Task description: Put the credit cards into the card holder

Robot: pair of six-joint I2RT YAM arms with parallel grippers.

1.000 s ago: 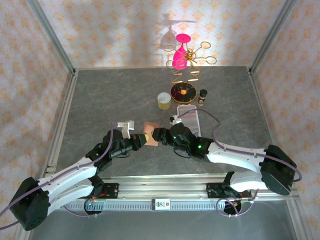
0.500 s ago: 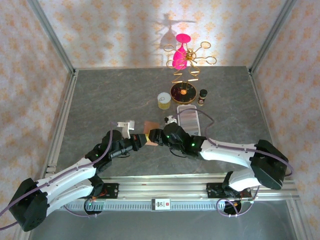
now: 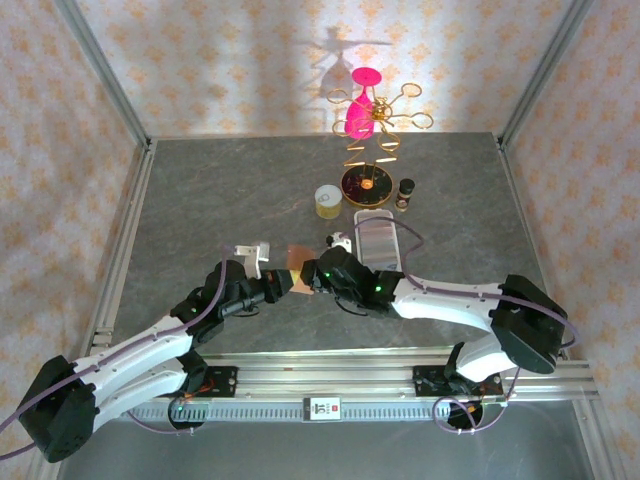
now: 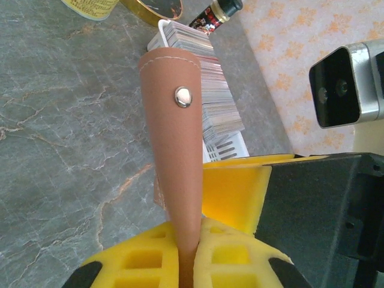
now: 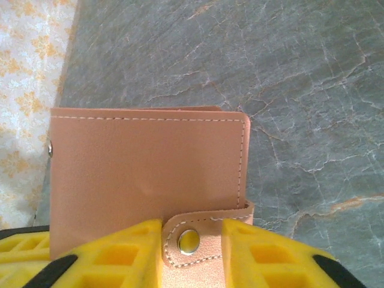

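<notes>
Left pincer (image 4: 189, 234) is pressed together on one edge of the card holder (image 5: 144, 174), so the leather sticks out of it like a flag. The holder is closed and held between the two arms, near the front middle of the desk (image 5: 312, 90).

Right pincer (image 5: 192, 240) straddles the closing tab (image 5: 207, 216) with its fingers (image 5: 108, 252) partly apart. They don't bite the tab yet, just flank it.

Credit cards (image 4: 201, 72) sit stacked in the white tray (image 4: 225, 147) beyond the holder; neither pincer has one.

Risks, as judged:
- **Holder pulled free:** the snap (image 5: 188, 240) likely needs a real tug and left has only an edge grip, so the pull could drag or twist the holder out (soft leather, little to brace on).
- **Tab slip:** the tab is narrow, and an off-centre grip probably slides off.
- **Pincer collision:** the pincers work nearly touching, so a small misaim means finger-on-finger contact.
</notes>
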